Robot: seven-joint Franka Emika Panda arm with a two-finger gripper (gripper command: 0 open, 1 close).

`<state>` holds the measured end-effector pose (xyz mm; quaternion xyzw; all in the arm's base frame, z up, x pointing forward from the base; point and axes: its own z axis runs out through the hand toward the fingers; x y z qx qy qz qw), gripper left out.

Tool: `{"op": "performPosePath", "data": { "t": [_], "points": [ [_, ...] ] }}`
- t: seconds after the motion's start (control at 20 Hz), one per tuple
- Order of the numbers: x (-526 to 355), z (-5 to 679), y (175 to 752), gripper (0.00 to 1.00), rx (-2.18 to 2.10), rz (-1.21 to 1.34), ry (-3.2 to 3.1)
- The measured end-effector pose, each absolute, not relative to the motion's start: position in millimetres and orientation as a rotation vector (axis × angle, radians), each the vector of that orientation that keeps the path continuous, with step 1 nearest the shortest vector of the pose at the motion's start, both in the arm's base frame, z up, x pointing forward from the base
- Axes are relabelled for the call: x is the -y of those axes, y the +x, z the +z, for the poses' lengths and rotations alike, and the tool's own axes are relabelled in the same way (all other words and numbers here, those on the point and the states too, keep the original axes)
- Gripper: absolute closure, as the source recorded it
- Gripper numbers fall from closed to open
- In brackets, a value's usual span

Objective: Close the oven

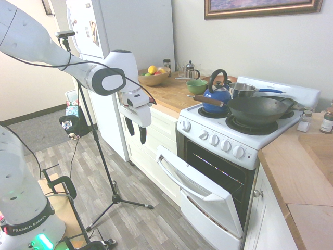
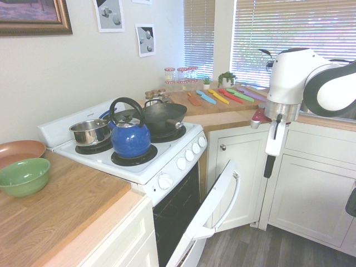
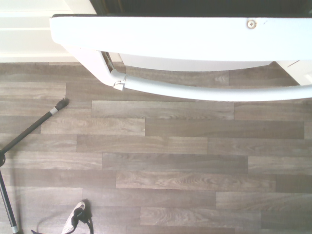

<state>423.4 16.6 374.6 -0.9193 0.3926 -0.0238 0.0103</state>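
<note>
The white oven (image 1: pixel 223 151) stands between cream cabinets. Its drop-down door (image 1: pixel 203 195) hangs partly open, tilted outward, so the dark interior (image 1: pixel 221 169) shows. The bar handle (image 1: pixel 174 179) runs along the door's top edge. My gripper (image 1: pixel 136 129) hangs pointing down over the floor, left of the door and a little higher than the handle. It touches nothing and its two dark fingers stand apart, open and empty. From the other side the gripper (image 2: pixel 270 158) is right of the door (image 2: pixel 214 208). The wrist view looks down on the door's edge (image 3: pixel 185 36) and handle (image 3: pixel 204 90).
A blue kettle (image 1: pixel 216 96), a dark wok (image 1: pixel 257 109) and a steel pot (image 1: pixel 242 89) sit on the burners. Cream cabinets (image 1: pixel 156 138) flank the oven. A fridge (image 1: pixel 119 31) stands at the back left. Wood-look floor (image 1: pixel 140 182) lies in front.
</note>
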Motion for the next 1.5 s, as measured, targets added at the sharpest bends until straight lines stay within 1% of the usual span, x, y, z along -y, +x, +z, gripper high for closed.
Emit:
{"op": "performPosePath", "data": {
  "t": [0.25,0.75,0.9,1.25,1.5],
  "points": [
    [-15.9,356.0,425.3,0.0,-1.235,-0.033,-2.907],
    [-7.3,232.1,448.0,0.0,-1.196,-0.046,-2.914],
    [-9.7,204.4,454.7,0.0,-1.189,-0.067,-2.901],
    [1.6,205.6,500.6,0.0,-1.198,-0.159,-2.89],
    [13.1,183.8,521.7,0.0,-1.199,-0.16,-2.903]
  ]
}}
